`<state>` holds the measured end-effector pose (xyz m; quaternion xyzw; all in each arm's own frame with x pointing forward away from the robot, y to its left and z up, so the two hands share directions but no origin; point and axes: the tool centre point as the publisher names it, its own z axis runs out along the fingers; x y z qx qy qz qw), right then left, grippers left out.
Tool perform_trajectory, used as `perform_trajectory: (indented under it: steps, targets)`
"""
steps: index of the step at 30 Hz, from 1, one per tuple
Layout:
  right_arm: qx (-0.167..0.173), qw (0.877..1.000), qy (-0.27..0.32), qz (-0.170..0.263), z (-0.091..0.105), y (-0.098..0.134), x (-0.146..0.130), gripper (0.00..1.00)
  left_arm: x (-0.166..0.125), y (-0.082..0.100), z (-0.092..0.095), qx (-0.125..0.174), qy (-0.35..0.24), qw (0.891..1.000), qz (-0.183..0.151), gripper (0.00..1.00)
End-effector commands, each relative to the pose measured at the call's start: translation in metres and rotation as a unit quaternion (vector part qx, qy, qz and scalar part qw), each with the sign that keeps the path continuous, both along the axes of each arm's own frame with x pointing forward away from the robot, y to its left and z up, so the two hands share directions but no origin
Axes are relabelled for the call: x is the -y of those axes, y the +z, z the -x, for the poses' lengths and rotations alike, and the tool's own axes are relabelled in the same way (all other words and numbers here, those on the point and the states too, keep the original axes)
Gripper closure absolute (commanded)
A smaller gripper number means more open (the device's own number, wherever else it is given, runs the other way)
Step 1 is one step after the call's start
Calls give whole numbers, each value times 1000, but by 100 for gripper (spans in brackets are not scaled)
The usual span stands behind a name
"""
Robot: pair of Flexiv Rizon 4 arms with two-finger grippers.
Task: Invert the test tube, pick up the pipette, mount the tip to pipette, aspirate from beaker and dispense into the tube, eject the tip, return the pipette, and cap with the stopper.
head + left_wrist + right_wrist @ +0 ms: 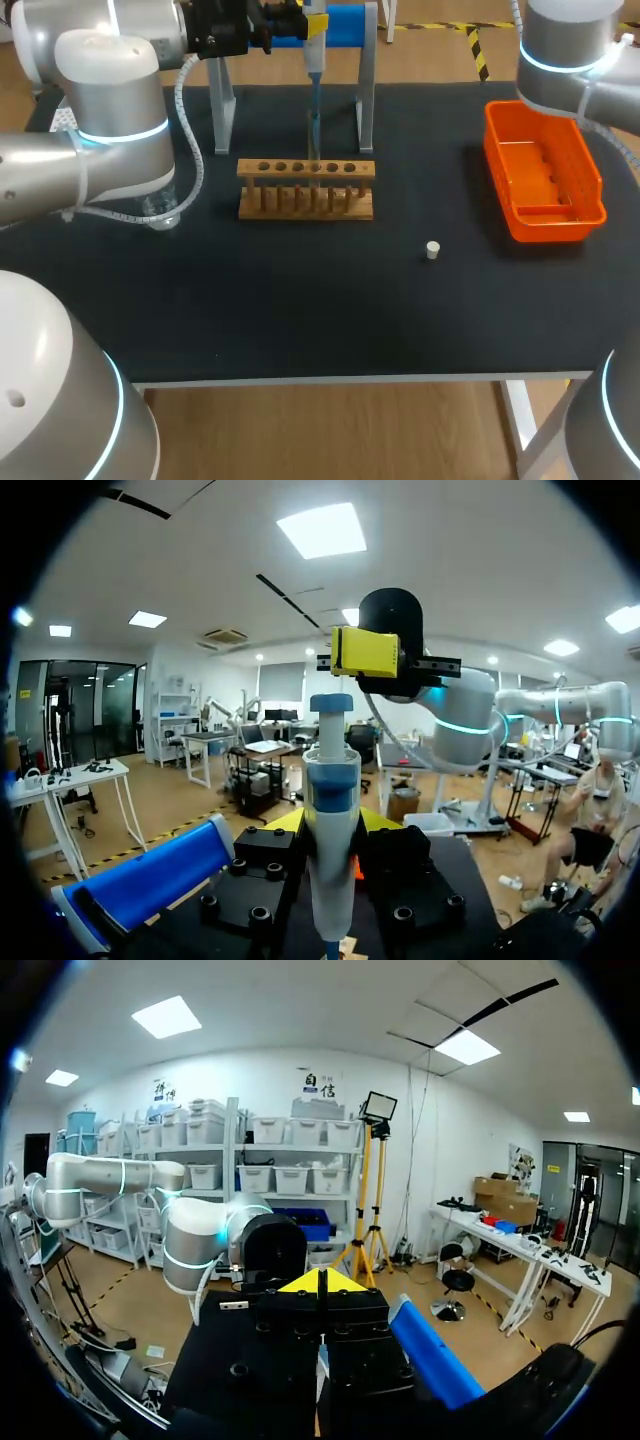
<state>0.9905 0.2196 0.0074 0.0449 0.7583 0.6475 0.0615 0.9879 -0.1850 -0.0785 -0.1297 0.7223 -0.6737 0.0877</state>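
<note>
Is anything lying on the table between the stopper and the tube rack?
Nothing visible does. Only bare table lies between the stopper and the wooden rack; the orange bin stands on the stopper's other side, away from that path.

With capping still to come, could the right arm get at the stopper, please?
Probably yes: the stopper lies alone on bare table, clear of rack and bin, with nothing over it.

A robotics laboratory is shown: a black table [300, 300] is flanked by a left arm [110, 120] and a right arm [570, 50], and a test tube rack [306, 189], pipette [315, 75] and orange bin [497, 165] are seen.
</note>
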Motion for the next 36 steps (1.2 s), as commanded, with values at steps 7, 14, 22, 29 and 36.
perform_trajectory:
  steps: [7, 14, 22, 29, 36]
  targets:
    - [-15, 1000, 6, -5, -4, -2, -12, 100, 1, -1, 0, 1, 2, 1000, 1, 100]
    - [-20, 1000, 6, -10, -2, -4, -15, 100, 1, -1, 0, 1, 2, 1000, 1, 100]
    - [-15, 1000, 2, -9, -1, -8, -20, 100, 1, -1, 0, 1, 2, 1000, 1, 100]
    - [-14, 1000, 2, -9, -2, -9, -22, 100, 1, -1, 0, 1, 2, 1000, 1, 100]
    - [-13, 1000, -1, -9, -6, -11, -23, 100, 1, -1, 0, 1, 2, 1000, 1, 100]
